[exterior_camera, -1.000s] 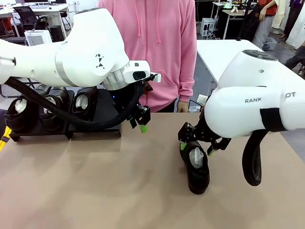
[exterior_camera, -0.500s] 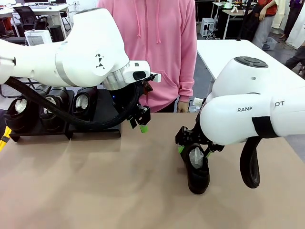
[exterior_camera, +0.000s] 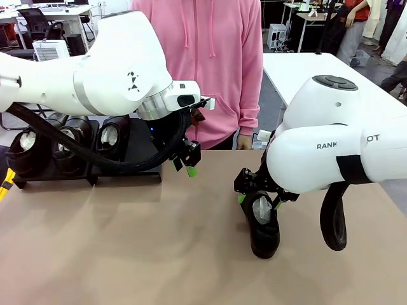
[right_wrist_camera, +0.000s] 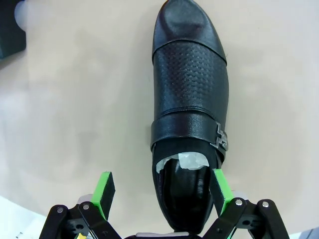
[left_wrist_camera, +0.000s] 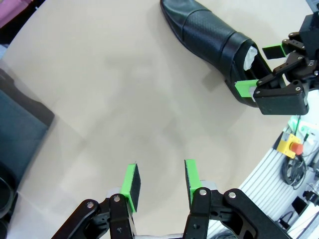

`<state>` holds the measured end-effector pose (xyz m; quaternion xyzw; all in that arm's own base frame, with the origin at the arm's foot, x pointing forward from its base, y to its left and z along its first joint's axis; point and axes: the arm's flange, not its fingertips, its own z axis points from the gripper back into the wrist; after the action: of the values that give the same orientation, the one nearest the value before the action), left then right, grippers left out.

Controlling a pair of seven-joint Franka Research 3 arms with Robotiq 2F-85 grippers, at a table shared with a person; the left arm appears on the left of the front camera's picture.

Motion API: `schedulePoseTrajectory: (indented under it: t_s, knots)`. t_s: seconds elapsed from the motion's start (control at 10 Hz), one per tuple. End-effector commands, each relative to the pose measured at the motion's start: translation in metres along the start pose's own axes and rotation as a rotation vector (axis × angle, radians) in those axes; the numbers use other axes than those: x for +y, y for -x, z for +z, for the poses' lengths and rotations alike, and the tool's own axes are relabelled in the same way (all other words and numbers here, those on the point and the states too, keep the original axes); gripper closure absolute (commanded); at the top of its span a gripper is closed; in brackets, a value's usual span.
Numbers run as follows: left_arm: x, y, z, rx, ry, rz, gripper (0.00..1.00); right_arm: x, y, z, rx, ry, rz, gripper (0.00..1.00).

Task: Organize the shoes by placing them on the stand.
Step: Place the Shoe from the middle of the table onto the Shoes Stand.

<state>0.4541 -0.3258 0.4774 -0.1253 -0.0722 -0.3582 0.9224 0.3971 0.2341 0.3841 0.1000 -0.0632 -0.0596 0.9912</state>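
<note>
Presently the right claw [right_wrist_camera: 162,191] straddles, open and empty, the heel of a glossy shoe [right_wrist_camera: 189,99] lying on the counter [exterior_camera: 127,241]; stiff, slippery leather favours gripping the paper-stuffed collar.

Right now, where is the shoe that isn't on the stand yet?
In the front view the shoe lies on the table, right of the middle, its heel between the open fingers of the right gripper.
</note>
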Motion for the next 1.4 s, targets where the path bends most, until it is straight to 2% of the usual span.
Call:
schedulePoseTrajectory:
  t_s: [0.0,0.2,0.4,0.6,0.8,1.0,1.1,1.3]
  knots:
    - [-0.012,-0.009,-0.016,0.08,-0.034,0.022,0.5,-0.02,0.006,0.026,-0.041,-0.011,-0.016,0.0]
    - [-0.048,-0.018,-0.04,0.056,-0.059,0.098,0.5,-0.071,-0.002,0.071,-0.18,0.03,-0.175,0.0]
    - [-0.085,-0.019,-0.062,-0.029,-0.148,0.352,0.5,-0.118,-0.022,0.09,-0.238,0.046,-0.34,0.0]
    - [-0.132,-0.031,-0.08,-0.047,-0.156,0.409,0.5,-0.158,-0.043,0.083,-0.227,0.094,-0.486,0.0]
    - [-0.16,-0.05,-0.097,-0.01,-0.158,0.43,0.5,-0.185,-0.052,0.071,-0.213,0.126,-0.579,0.0]
    - [-0.173,-0.056,-0.103,0.017,-0.198,0.468,0.13,-0.204,-0.052,0.062,-0.177,0.102,-0.626,0.0]
    - [-0.175,-0.054,-0.103,-0.007,-0.185,0.47,0.03,-0.204,-0.047,0.069,-0.189,0.107,-0.564,0.0]
    - [-0.175,-0.055,-0.113,0.013,-0.168,0.502,0.03,-0.204,-0.047,0.069,-0.189,0.107,-0.564,0.0]
